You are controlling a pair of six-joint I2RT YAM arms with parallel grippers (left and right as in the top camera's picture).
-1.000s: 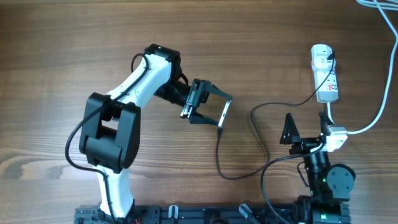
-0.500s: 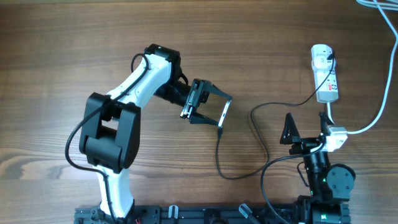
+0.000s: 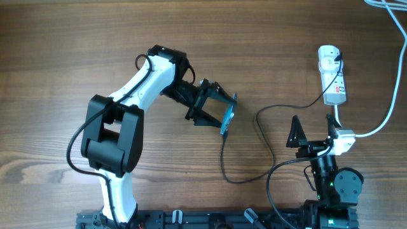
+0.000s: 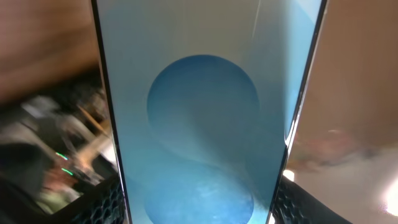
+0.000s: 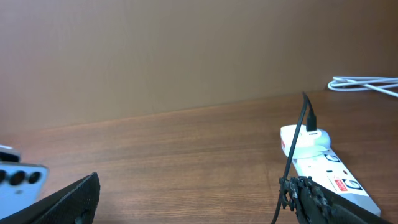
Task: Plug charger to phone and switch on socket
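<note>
Left gripper (image 3: 229,114) clamps the teal-screened rectangular smartphone (image 4: 199,124) edge-up; the thin black cable (image 3: 222,156) trailing beneath could tug it loose (right gripper (image 5: 189,182) gapes, empty).

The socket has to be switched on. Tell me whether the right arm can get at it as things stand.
Probably yes. The right gripper faces the socket with jaws open and empty. Nothing stands between them except the thin charger cable, which it might brush.
</note>
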